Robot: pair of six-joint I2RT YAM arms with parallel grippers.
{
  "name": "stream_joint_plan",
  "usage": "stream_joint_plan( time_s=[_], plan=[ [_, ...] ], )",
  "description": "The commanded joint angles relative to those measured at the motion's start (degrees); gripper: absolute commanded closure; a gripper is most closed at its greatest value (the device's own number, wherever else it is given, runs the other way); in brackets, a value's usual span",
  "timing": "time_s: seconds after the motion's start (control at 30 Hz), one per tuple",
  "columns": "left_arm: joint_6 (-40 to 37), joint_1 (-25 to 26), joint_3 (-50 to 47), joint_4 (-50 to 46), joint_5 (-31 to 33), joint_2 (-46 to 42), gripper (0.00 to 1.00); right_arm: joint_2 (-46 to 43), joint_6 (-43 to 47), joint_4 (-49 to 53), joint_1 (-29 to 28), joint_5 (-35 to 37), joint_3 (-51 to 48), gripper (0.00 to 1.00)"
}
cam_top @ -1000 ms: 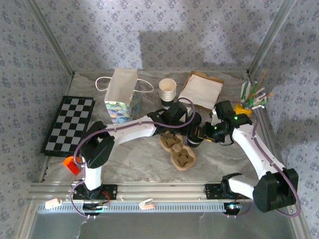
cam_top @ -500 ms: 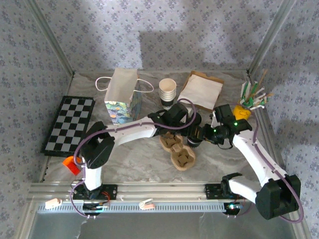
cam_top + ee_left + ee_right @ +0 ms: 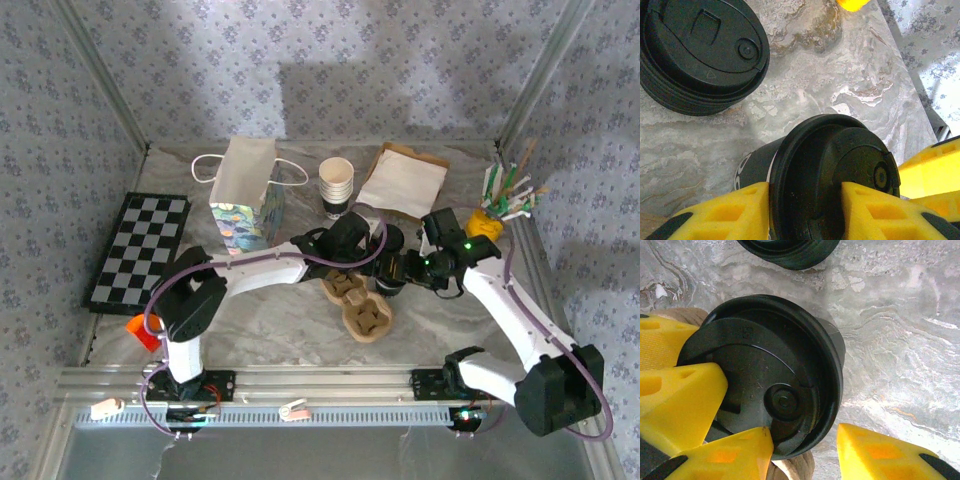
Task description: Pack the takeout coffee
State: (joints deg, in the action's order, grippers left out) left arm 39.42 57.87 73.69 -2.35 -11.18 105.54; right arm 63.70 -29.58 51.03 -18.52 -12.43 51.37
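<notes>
The lidded coffee cup (image 3: pixel 830 165) has the left gripper (image 3: pixel 807 207) part open at its rim; the right gripper (image 3: pixel 802 445) is being held apart astride its rim, above the desk (image 3: pixel 900 315).

One lidded coffee cup (image 3: pixel 825 170); one lid stack (image 3: pixel 700 45); one paper-cup stack (image 3: pixel 337 184); one pulp carrier (image 3: pixel 366 318); one gift bag (image 3: pixel 245 190); one checkerboard (image 3: pixel 138 250); one brown-paper stack (image 3: pixel 403 180).

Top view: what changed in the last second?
Right hand opened wider over the cup; its jaws stand open at the rim. Left hand stays part open at the cup, barely shifted. Cup, carrier, bag, cup stack, napkins, checkerboard stayed put.
</notes>
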Motion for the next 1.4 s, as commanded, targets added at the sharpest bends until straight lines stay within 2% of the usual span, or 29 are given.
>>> stream_joint_plan(
  time_s=[0.0, 0.07, 0.3, 0.5, 0.6, 0.7, 0.83, 0.93, 1.07, 1.17, 1.27, 1.37],
  plan=[
    [-2.9, -0.1, 1.6, -4.8, 0.8, 2.7, 0.61, 0.0, -0.5, 3.7, 0.0, -2.6, -0.4, 0.57],
    [-3.3, -0.2, 1.4, -2.1, 0.2, 2.0, 0.6, -0.1, -0.5, 3.6, 0.7, -4.1, -0.4, 0.56],
    [-3.5, -0.7, 1.6, 1.1, -1.1, 0.2, 0.48, -1.1, -0.8, 2.8, 2.1, -6.8, 0.1, 0.53],
    [-3.4, -1.2, 2.3, 1.9, -0.1, -3.3, 0.38, -1.4, 0.3, 3.6, 3.2, -7.6, 0.5, 0.53],
    [-2.5, -1.1, 0.9, 2.1, 1.2, -5.9, 0.37, -2.4, -0.7, 4.2, 4.0, -7.4, 1.5, 0.52],
    [0.5, -0.8, 1.9, -5.7, 6.3, -7.7, 0.41, -3.1, -0.2, 5.0, 5.5, -7.9, 2.4, 0.52],
    [3.2, 1.2, 4.2, -15.4, 11.1, -8.2, 0.51, -2.0, 0.3, 4.3, 8.1, -9.8, 2.7, 0.54],
    [4.1, 2.2, 6.9, -20.6, 11.2, -6.9, 0.54, -0.7, 0.7, 3.4, 8.6, -10.5, 2.8, 0.56],
    [3.8, 3.5, 8.3, -19.9, 10.7, -5.6, 0.57, 0.6, 0.7, 2.3, 8.9, -10.6, 3.1, 0.59],
    [4.0, 3.6, 12.2, -24.3, 11.5, -2.7, 0.59, 1.3, 1.0, 2.2, 8.9, -10.8, 3.0, 0.6],
    [3.9, 3.7, 14.4, -24.4, 10.0, -0.5, 0.6, 1.7, 1.5, 2.2, 8.9, -10.9, 2.8, 0.63],
    [4.1, 3.7, 16.9, -27.8, 12.1, 1.4, 0.62, 1.7, 1.7, 1.8, 9.0, -10.9, 2.5, 0.64]
  ],
)
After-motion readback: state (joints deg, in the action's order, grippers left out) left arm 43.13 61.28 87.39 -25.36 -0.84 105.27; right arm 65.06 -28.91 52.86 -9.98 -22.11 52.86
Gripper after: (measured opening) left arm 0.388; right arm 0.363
